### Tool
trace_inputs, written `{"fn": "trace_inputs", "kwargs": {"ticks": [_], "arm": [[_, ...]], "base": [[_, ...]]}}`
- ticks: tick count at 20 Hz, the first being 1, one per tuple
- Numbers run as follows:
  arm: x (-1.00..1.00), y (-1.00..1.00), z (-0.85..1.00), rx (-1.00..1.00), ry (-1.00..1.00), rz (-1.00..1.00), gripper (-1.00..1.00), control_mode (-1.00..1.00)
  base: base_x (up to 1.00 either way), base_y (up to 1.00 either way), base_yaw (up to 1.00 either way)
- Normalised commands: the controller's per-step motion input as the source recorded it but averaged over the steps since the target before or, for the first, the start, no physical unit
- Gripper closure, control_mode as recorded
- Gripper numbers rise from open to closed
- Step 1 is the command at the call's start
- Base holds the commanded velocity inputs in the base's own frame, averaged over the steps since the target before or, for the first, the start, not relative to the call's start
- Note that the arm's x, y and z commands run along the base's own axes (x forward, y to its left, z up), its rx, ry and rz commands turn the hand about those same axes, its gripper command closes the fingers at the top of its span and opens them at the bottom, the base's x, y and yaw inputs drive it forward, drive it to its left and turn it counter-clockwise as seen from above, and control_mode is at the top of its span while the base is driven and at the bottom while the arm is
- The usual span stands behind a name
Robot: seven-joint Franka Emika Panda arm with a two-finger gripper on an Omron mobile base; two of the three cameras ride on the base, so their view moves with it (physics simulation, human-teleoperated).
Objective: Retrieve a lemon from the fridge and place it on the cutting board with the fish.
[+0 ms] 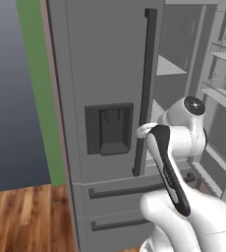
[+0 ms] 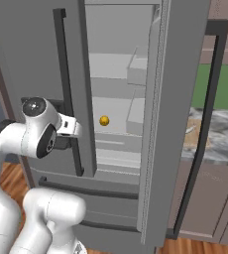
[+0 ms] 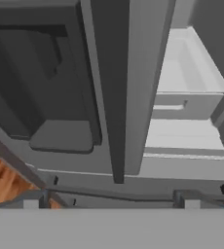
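The fridge [image 2: 150, 149] stands with its right door swung wide and its left door shut. Inside, the lemon [image 2: 104, 120] sits alone on a middle shelf, towards the left of the opening. The claw [image 3: 111, 198] is spread wide and holds nothing — in the hand view its fingertips [image 3: 32, 198] point at the left door's lower edge, beside the dark dispenser recess [image 1: 109, 128].

We find the white arm [image 1: 176, 162] rising from the base, bent sharply at the elbow, its upper link upright and its forearm reaching forward at mid height. The wrist [image 2: 66, 126] is held roughly level. In the hand view the gripper [image 3: 111, 200] has both dark fingertips [image 3: 31, 199] spread wide, holding nothing.
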Motion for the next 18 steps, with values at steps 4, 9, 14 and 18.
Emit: {"fn": "trace_inputs", "kwargs": {"ticks": [4,9,14,18], "arm": [[0.63,0.0,-0.04,-0.07,-0.17,0.0,-1.0,-1.0],[0.47,0.01,0.0,-0.02,-0.08,0.0,-1.0,-1.0],[0.44,0.09,0.0,-0.02,-0.1,-0.02,-1.0,-1.0],[0.61,0.15,0.0,0.0,-0.04,-0.04,-1.0,-1.0]], "base": [[0.0,0.0,0.0],[0.0,0.0,0.0],[0.0,0.0,0.0],[0.0,0.0,0.0]]}}
